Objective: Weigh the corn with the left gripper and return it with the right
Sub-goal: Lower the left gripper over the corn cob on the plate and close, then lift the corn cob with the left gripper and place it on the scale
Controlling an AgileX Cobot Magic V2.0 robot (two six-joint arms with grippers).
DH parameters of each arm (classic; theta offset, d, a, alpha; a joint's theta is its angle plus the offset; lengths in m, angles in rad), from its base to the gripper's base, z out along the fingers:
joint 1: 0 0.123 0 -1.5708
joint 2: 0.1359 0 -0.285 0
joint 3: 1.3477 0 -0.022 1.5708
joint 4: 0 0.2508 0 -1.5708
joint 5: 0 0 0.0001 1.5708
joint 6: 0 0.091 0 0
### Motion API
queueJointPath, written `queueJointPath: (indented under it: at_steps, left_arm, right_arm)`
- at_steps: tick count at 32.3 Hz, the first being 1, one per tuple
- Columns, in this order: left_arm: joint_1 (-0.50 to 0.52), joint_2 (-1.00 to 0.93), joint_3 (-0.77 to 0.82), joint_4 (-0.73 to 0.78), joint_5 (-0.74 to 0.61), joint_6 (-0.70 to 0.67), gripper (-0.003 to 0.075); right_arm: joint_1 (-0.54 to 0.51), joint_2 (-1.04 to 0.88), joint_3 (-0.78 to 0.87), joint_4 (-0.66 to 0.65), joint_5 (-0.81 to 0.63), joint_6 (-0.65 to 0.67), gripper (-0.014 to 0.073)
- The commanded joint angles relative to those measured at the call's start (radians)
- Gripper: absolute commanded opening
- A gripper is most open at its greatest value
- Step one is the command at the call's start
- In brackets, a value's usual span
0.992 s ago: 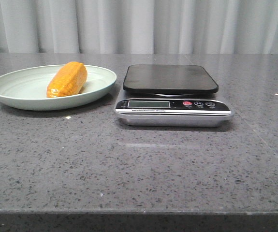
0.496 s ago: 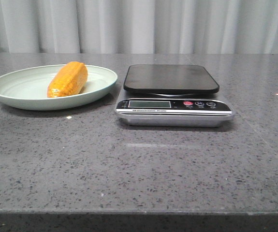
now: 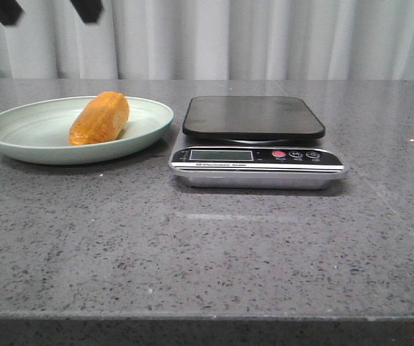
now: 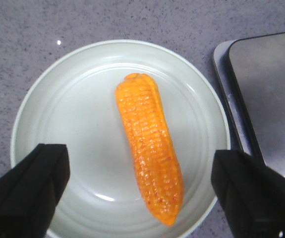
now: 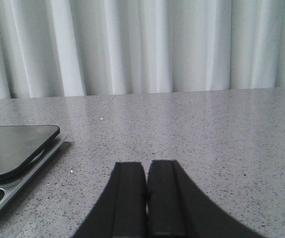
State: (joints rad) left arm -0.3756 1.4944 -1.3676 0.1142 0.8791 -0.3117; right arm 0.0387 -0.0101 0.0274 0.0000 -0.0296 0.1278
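The orange-yellow corn (image 3: 100, 117) lies on a pale green plate (image 3: 19, 137) at the table's left; it also shows in the left wrist view (image 4: 149, 148). My left gripper (image 3: 45, 9) hangs open high above the plate, only its two dark fingertips showing at the front view's top edge. In the left wrist view the left gripper (image 4: 140, 186) is wide open, its fingers (image 4: 26, 191) either side of the corn and well apart from it. My right gripper (image 5: 146, 196) is shut and empty, low over the bare table to the right of the scale (image 5: 13, 148).
A digital kitchen scale (image 3: 253, 140) with a black platform stands just right of the plate, its display and buttons facing front. A white curtain (image 3: 264, 36) closes off the back. The grey speckled table (image 3: 207, 245) ends at a front edge.
The left gripper's fingertips have come into the front view's top left, above the plate. The corn, plate and scale stay in place.
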Motion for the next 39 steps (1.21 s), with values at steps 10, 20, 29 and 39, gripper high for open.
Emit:
queueJointPath:
  at_steps: [10, 20, 29, 39]
  left_arm:
    - [-0.009, 0.187, -0.110, -0.012, 0.009, -0.139, 0.0638]
    - [-0.009, 0.277, -0.128, -0.019, 0.017, -0.139, 0.0538]
    - [-0.016, 0.286, -0.253, -0.027, 0.080, -0.133, 0.0134]
    - [-0.178, 0.294, -0.391, -0.032, 0.048, -0.130, 0.0130]
  right_arm:
    - [-0.006, -0.018, -0.008, -0.006, -0.081, -0.009, 0.0163]
    - [-0.006, -0.018, -0.008, -0.006, -0.081, -0.009, 0.0163]
    - [-0.006, -0.018, -0.008, -0.006, -0.081, -0.009, 0.0163]
    - [-0.006, -0.018, -0.008, -0.006, -0.081, -0.009, 0.0163]
